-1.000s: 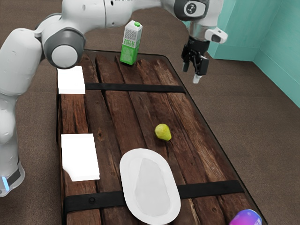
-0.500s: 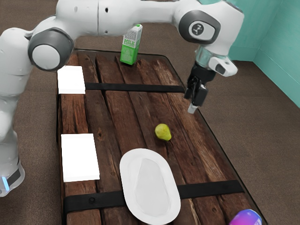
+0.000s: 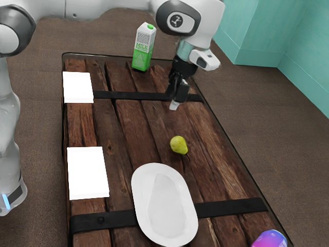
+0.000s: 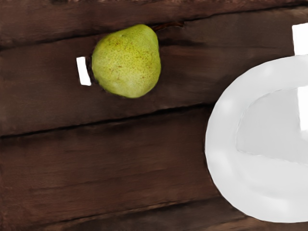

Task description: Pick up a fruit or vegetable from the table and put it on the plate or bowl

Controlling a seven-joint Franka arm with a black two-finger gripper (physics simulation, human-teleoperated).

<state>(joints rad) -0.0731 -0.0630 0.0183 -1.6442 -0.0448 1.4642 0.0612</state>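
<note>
Your black two-finger end effector (image 3: 175, 103) hangs in the air over the far half of the dark wooden plank table (image 3: 128, 134), pointing down, roughly over the far black strap (image 3: 128, 95) that crosses the boards. Honestly you can't tell from this side angle how far open it is, but it's got nothing in it.

The small yellow-green pear (image 3: 179, 145) lies on its side on the planks, apart from the end effector and on the near side of it. From the wrist view, the pear (image 4: 127, 61) is near the white oval plate (image 4: 221, 144) but not touching it. That plate (image 3: 140, 185) sits at the near end of the table.

Other stuff: a green-and-white milk carton (image 3: 143, 47) stands upright at the far edge, and two flat white rectangular blocks (image 3: 77, 87) (image 3: 87, 172) lie along the exterior view's left.
</note>
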